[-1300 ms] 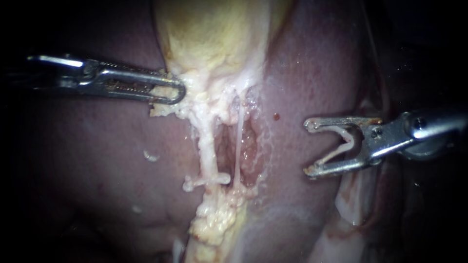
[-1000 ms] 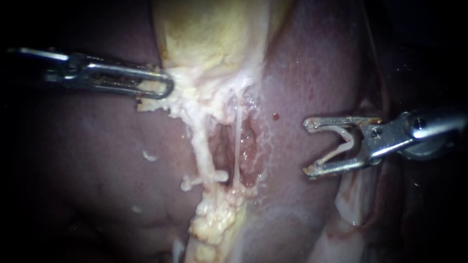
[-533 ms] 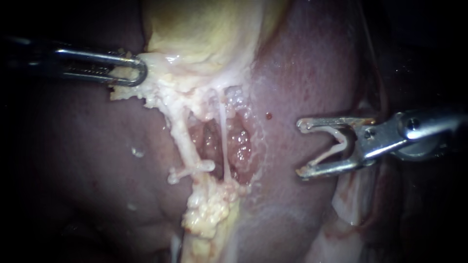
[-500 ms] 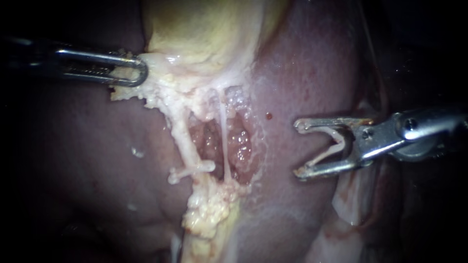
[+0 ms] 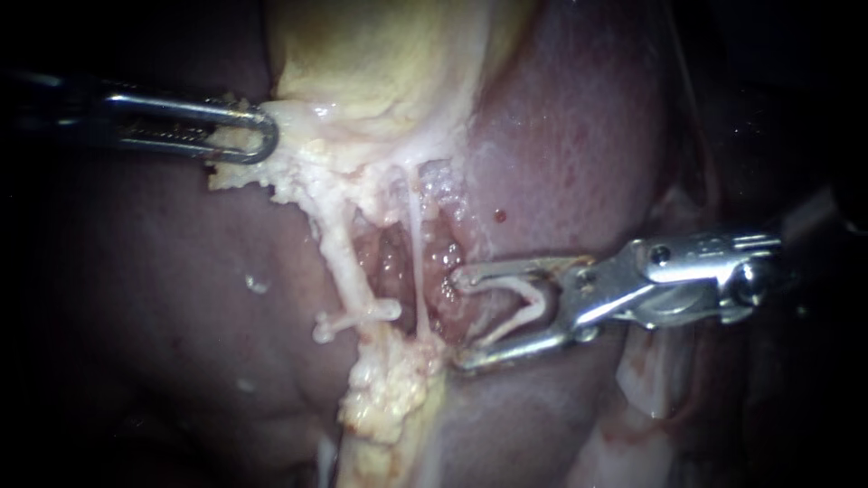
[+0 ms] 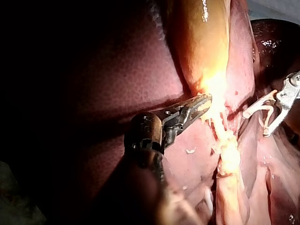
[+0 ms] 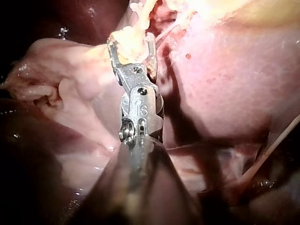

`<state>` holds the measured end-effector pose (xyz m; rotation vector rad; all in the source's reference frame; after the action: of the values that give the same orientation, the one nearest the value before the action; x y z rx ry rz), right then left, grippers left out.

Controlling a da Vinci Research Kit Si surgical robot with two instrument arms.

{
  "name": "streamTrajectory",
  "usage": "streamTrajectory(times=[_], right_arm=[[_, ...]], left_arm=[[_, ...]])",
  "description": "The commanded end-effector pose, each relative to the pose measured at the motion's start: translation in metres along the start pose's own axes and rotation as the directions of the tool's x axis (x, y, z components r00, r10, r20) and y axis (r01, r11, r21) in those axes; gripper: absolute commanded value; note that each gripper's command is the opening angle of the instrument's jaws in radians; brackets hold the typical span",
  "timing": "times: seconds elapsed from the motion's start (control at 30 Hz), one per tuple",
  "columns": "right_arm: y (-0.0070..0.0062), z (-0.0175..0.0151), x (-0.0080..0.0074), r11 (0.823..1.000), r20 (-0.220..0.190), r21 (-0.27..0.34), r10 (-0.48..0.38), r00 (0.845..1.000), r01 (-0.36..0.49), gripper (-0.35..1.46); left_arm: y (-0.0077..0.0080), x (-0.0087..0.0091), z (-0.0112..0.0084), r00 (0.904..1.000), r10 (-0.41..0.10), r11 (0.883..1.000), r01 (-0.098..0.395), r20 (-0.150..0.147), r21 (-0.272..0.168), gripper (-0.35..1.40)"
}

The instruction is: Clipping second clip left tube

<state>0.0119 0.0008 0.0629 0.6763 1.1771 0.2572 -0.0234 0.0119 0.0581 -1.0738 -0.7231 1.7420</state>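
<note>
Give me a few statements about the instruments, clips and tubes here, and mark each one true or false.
1. The right instrument holds an open clip. True.
2. The left instrument hangs free, touching nothing. False: it is shut on pale tissue beside the gallbladder.
3. A white clip sits across the left tube. True.
4. The right instrument straddles the left tube. False: it is apart from it, just beside the thin right tube.
</note>
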Motion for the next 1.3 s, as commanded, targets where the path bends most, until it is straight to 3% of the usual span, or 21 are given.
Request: streamTrajectory(times=[0.03,0.23,0.47,0.7,0.97,1.17,1.3], right_arm=[[0.0002,0.0004,-0.0001,1.0,-0.004,0.005,0.006,1.0,-0.006,0.49],[0.0018,0.0023,-0.0006,0.999,-0.03,0.034,0.032,0.999,-0.031,0.48],[0.0038,0.0039,-0.0021,0.999,-0.028,0.023,0.036,0.999,-0.036,0.49],[0.0049,0.005,-0.0029,0.999,-0.027,0.033,0.043,0.999,-0.042,0.49],[0.0061,0.0064,-0.0032,0.994,-0.057,0.105,0.025,0.998,-0.019,0.49],[0.0063,0.0073,-0.003,0.983,-0.118,0.185,0.021,0.993,0.002,0.48],[0.0064,0.0081,-0.0027,0.974,-0.134,0.224,0.024,0.991,0.007,0.46]], left_arm=[[0.0,-0.0001,0.0001,1.0,0.0,1.0,0.0,0.0,0.001,-0.35],[0.0001,-0.0001,0.0003,1.0,0.0,1.0,0.0,0.0,0.0,-0.35],[0.0001,-0.0002,0.0004,1.0,0.0,1.0,0.0,0.001,-0.002,-0.35],[0.0001,-0.0002,0.0004,1.0,0.0,1.0,0.0,0.001,-0.002,-0.35],[0.0001,-0.0002,0.0005,1.0,0.001,1.0,-0.001,0.001,-0.001,-0.35],[0.0001,-0.0002,0.0006,1.0,0.0,1.0,0.0,0.001,-0.001,-0.35],[0.0001,-0.0002,0.0006,1.0,0.0,1.0,0.0,0.001,-0.001,-0.35]])
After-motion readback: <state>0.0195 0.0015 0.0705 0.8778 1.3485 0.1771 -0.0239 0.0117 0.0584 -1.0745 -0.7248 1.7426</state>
